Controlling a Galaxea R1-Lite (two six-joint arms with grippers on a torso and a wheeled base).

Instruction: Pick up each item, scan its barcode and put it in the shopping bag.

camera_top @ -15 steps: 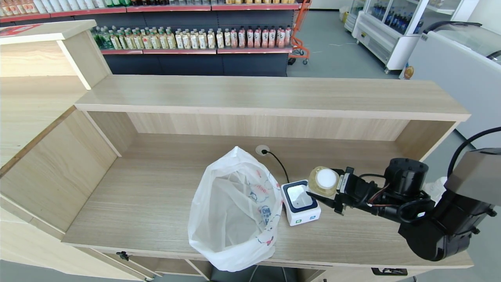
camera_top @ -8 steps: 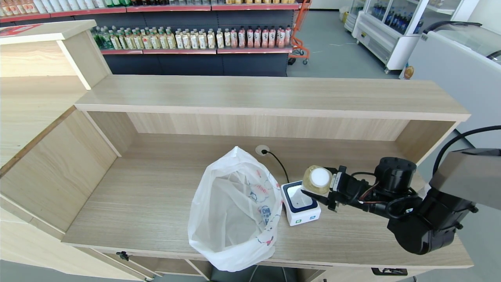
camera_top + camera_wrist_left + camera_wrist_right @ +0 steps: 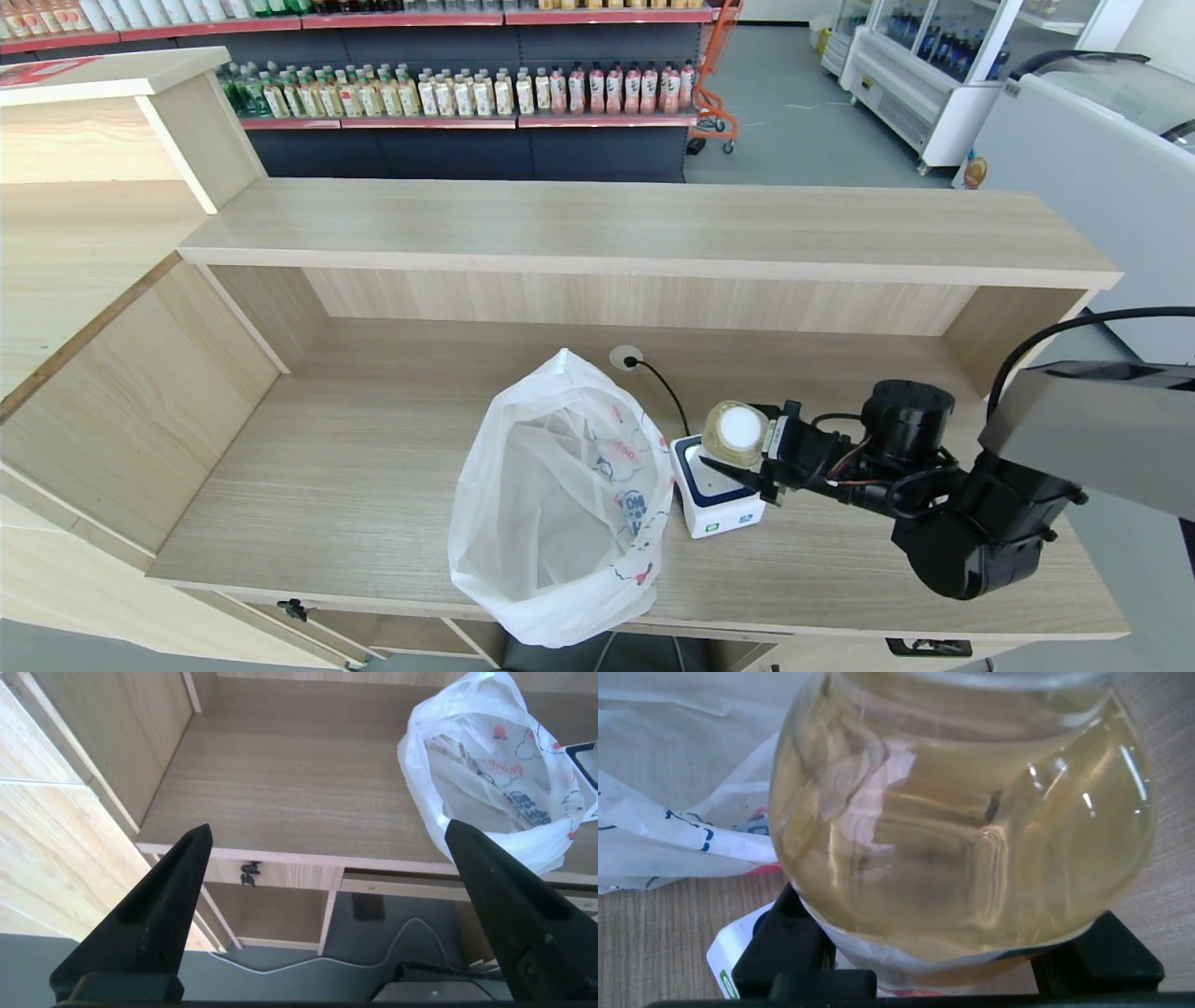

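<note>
My right gripper point(image 3: 742, 452) is shut on a clear bottle of yellowish drink point(image 3: 735, 435) with a white cap, held upright just above the white-and-navy barcode scanner point(image 3: 715, 485). In the right wrist view the bottle point(image 3: 962, 821) looms close, with the scanner point(image 3: 747, 952) and the bag point(image 3: 673, 775) beneath and beside it. The white plastic shopping bag point(image 3: 560, 504) stands open left of the scanner, near the counter's front edge. My left gripper point(image 3: 327, 915) hangs open higher than the counter top, left of the bag point(image 3: 495, 765).
The scanner's black cable point(image 3: 665, 387) runs back to a hole in the wooden counter point(image 3: 355, 467). A raised shelf point(image 3: 644, 233) walls the back, and side panels close the left and right. Bare counter lies left of the bag.
My right gripper has carried the bottle leftward, from beside the scanner's right edge to over it. The bag and scanner have stayed put.
</note>
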